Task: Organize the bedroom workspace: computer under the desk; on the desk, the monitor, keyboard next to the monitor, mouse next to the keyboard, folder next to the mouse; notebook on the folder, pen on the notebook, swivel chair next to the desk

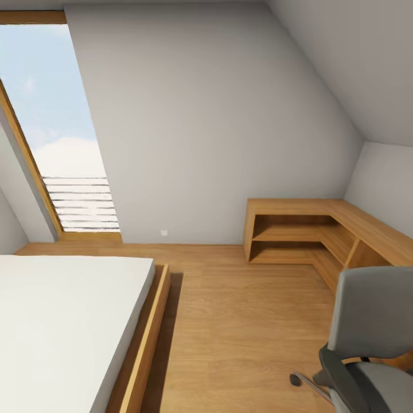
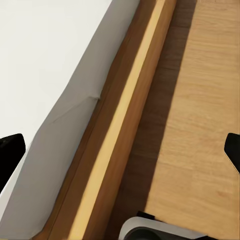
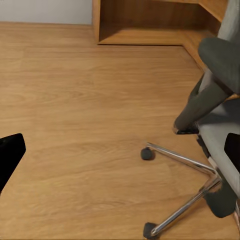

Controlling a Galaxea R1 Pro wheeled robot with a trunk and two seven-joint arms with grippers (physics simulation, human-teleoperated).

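Facing swivel chair (image 1: 373,321) beside bed (image 1: 63,321); both grippers spread wide, empty; no writing legible.

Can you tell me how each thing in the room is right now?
swivel chair: upright on the floor, near the low wood cabinets.
low wood cabinets: open shelves, nothing visible inside.
bed: flat white top, bare.
skylight: bright, railing bars outside across its lower end.
left end effector: open.
right end effector: open.
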